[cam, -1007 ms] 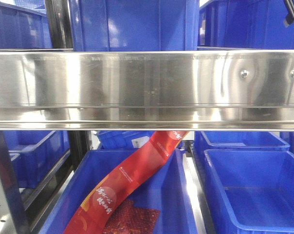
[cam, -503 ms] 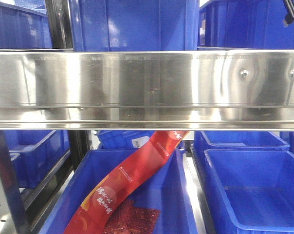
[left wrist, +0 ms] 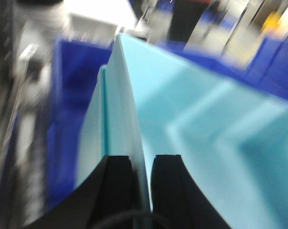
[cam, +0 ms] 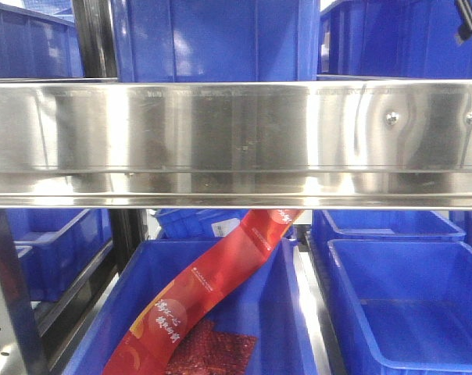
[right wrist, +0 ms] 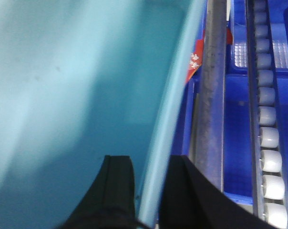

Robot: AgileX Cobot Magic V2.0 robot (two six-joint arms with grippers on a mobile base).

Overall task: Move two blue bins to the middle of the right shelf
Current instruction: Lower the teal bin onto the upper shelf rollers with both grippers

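In the left wrist view, my left gripper is shut on the thin upright wall of a blue bin, which looks pale cyan and blurred. In the right wrist view, my right gripper is shut on the rim of a blue bin, with one finger inside and one outside. In the front view, a large blue bin stands above the steel shelf beam. Neither gripper shows in that view. I cannot tell whether both grippers hold the same bin.
Below the beam, a blue bin holds red packaging, and an empty blue bin sits to its right. More blue bins stand at the upper left and upper right. A dark upright post rises at the left. A roller track runs along the right of the held bin.
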